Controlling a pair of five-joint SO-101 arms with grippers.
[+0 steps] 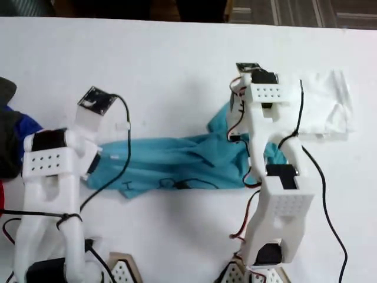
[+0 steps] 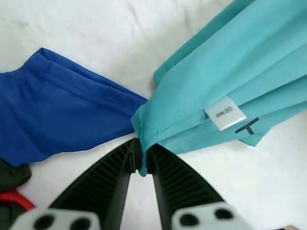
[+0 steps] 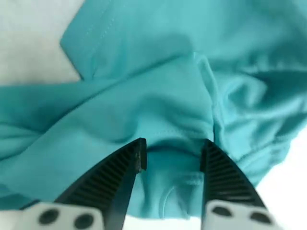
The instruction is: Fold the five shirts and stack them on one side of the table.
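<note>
A teal shirt (image 1: 177,162) lies bunched in a long strip across the middle of the white table (image 1: 147,65). My left gripper (image 2: 142,160) is shut on the teal shirt's (image 2: 230,81) corner hem at its left end; a white label (image 2: 224,113) shows on the cloth. My right gripper (image 3: 172,155) stands open over the teal shirt's (image 3: 158,96) collar area at the strip's right end, its fingers astride a fold. A blue shirt (image 2: 53,115) lies just beyond the left gripper. A white shirt (image 1: 327,109) lies folded at the right.
Dark, blue and red garments (image 1: 10,138) are heaped at the table's left edge. Black and red cables (image 1: 321,177) trail from both arms. The arm bases (image 1: 259,268) stand at the near edge. The far middle of the table is bare.
</note>
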